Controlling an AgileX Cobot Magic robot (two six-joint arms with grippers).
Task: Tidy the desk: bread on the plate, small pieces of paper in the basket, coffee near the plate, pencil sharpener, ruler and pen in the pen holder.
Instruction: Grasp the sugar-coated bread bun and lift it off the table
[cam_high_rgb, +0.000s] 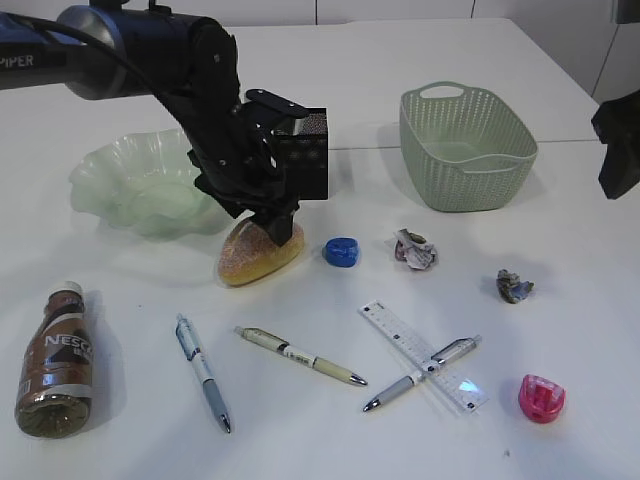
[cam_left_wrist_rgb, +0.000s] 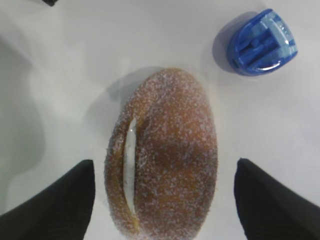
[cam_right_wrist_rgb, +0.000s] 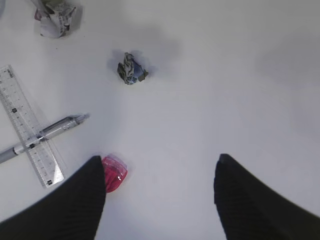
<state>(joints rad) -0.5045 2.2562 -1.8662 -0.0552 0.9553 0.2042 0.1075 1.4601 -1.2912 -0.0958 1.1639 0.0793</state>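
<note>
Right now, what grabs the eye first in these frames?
The left gripper hangs open right over the sugar-dusted bread at table centre, fingers either side of it in the left wrist view. Behind it sit the pale green plate and, further right, the green basket. Up front, a pen lies crossed over the clear ruler, with a pink sharpener at far right.

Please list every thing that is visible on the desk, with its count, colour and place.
bread: 1, brown, centre-left, between left tool's fingers
plate: 1, pale green, back left
basket: 1, green, back right
pen holder: 1, black, behind bread
coffee bottle: 1, brown, front left, lying
pens: 3, front centre; one lies over the ruler
ruler: 1, clear, front right
sharpeners: 2, blue beside bread, pink front right
paper balls: 2, right of centre
left tool: open, around bread
right tool: open, above desk
</note>
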